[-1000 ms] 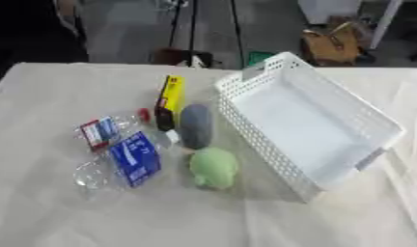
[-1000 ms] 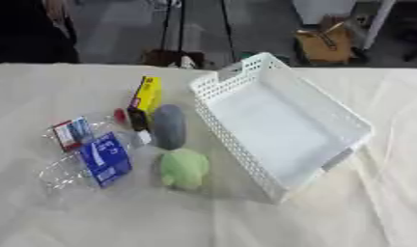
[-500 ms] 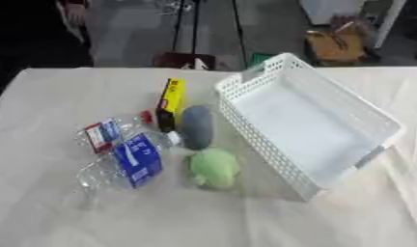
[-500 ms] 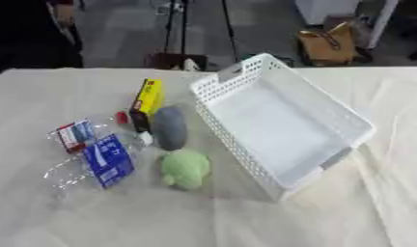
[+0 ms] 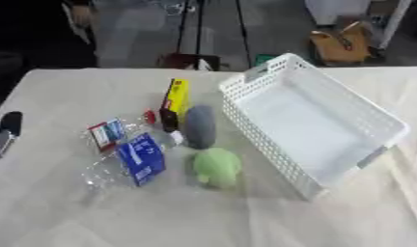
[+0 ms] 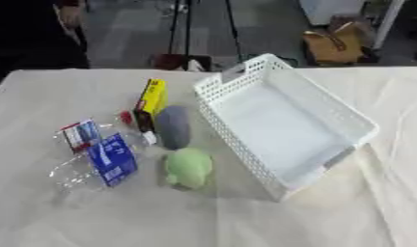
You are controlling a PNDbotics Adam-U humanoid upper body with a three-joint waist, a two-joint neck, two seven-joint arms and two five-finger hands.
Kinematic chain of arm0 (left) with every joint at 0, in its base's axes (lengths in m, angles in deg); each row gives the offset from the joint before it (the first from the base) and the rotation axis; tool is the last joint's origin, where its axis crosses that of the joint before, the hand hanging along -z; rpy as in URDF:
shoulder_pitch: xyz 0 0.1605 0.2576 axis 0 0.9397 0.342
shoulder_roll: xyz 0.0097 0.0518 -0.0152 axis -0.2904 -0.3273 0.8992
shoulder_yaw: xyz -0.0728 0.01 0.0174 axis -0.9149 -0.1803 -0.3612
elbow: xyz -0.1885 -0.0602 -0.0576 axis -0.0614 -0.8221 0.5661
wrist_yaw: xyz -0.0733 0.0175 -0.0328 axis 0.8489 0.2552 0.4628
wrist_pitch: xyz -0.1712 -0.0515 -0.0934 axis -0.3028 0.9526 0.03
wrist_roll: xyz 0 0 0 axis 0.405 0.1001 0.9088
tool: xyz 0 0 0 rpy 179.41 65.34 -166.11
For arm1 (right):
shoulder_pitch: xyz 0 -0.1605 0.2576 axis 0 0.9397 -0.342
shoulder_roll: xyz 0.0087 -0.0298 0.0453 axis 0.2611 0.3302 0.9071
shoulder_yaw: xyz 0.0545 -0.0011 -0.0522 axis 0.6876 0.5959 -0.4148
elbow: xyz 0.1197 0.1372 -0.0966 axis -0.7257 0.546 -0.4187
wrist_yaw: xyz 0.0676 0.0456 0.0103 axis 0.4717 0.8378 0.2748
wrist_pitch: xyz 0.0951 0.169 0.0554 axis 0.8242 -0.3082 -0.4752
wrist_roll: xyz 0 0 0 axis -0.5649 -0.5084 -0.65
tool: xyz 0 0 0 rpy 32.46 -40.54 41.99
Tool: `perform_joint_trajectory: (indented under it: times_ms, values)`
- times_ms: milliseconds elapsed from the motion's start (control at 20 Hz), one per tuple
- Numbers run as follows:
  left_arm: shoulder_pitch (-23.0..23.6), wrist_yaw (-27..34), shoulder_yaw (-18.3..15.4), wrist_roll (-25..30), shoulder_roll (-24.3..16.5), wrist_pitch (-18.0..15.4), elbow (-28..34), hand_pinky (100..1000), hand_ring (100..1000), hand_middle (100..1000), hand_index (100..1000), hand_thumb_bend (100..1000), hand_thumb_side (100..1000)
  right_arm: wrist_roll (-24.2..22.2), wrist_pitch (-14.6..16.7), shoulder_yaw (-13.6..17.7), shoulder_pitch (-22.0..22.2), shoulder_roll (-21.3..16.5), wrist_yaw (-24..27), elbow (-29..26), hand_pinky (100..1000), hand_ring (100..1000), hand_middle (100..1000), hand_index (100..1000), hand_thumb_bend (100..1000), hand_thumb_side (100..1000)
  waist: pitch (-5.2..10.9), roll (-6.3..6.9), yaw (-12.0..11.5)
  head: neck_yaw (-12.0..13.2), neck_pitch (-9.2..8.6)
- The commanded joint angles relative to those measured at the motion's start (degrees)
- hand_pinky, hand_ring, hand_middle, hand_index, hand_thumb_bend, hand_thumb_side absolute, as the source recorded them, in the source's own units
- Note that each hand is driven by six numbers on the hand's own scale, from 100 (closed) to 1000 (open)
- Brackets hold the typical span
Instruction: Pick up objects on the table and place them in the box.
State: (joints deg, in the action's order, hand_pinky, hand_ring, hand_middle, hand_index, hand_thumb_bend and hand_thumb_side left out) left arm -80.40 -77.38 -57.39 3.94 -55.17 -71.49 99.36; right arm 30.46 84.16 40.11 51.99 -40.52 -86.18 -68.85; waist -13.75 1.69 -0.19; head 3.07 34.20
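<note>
My table (image 5: 93,217) has a pale, creased cloth (image 6: 372,202) spread over it. Past its far edge I see a grey floor (image 5: 136,34). A brown bag (image 5: 343,46) sits out there on the right. Thin black stand legs (image 6: 174,29) rise near the middle, with a small dark red thing (image 5: 188,61) at their foot.

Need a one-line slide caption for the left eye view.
Empty white basket beside green plush, grey object, yellow box, blue carton.
</note>
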Motion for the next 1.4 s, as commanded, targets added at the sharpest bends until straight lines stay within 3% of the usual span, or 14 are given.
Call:
perform_joint_trajectory:
  times_ms: [50,350,700,850,1150,1400]
  values:
    - [-1.87,-0.54,1.03,8.44,-4.62,-2.74,-2.18,867,897,923,1000,100,741,-0.43,0.04,-0.21,-0.37,-1.41,0.35,-0.95,788,768,659,862,100,1000,1.19,0.16,0.13,0.47,0.15]
    - [-4.84,2.31,1.72,23.32,-6.16,-5.19,-3.62,890,938,963,1000,100,809,-0.76,0.06,-0.33,-0.17,-1.44,0.56,-0.95,788,768,658,861,100,1000,1.34,0.36,0.38,0.86,0.19]
    - [-6.79,5.56,2.68,32.54,-7.10,-3.73,-2.89,932,985,1000,1000,100,886,-1.27,0.07,-0.52,-0.03,-1.38,0.91,-0.95,788,768,658,862,100,1000,1.35,0.44,0.36,1.20,0.23]
    - [-7.52,5.57,2.02,30.24,-6.95,-1.94,-2.23,953,984,969,1000,100,882,-1.43,0.08,-0.55,0.03,-1.35,1.02,-0.95,788,768,657,860,100,1000,1.28,0.39,0.41,1.11,0.06]
    - [-7.41,7.79,4.35,15.23,-7.04,6.26,-4.22,1000,1000,993,1000,100,805,-1.67,0.19,-0.66,-0.10,-1.23,1.34,-0.95,788,768,654,861,100,1000,1.05,0.31,0.64,1.22,-0.08]
    - [-8.60,10.24,7.09,11.37,-7.36,10.59,-5.50,1000,1000,1000,1000,100,783,-1.95,0.27,-0.81,-0.18,-1.12,1.59,-0.95,788,767,653,860,100,1000,1.00,0.30,0.98,1.53,-0.13]
